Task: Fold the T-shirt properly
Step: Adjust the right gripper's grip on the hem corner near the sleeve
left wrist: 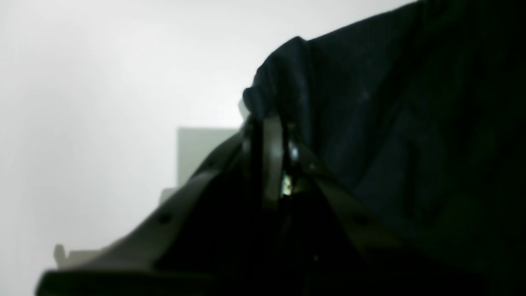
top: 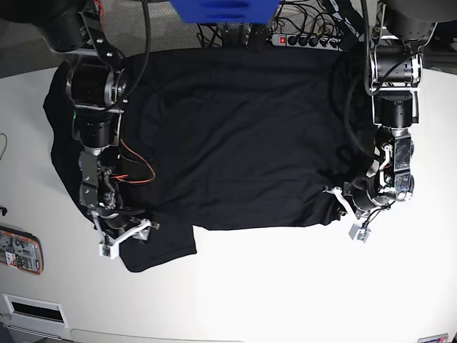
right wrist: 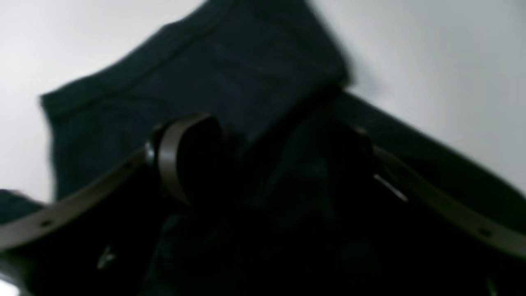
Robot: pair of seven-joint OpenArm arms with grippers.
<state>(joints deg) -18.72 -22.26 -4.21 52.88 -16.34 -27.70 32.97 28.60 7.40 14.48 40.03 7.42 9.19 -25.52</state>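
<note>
The black T-shirt (top: 235,136) lies spread across the far half of the white table (top: 285,286). The left gripper (left wrist: 271,123) is pinched tight on its hem. The right gripper (right wrist: 263,144) stands spread, fingers astride a sleeve near the table's left edge.

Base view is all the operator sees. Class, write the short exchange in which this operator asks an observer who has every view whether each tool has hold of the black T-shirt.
Operator: At the T-shirt's edge on my right, has the left tool closed?
Observer: Yes. The left wrist view shows it shut, with a bunched fold of cloth pinched at its tips.
Operator: And the right tool, at my lower left?
Observer: The right wrist view shows its fingers spread wide near a hemmed edge, with cloth lying between them. No pinch shows.
</note>
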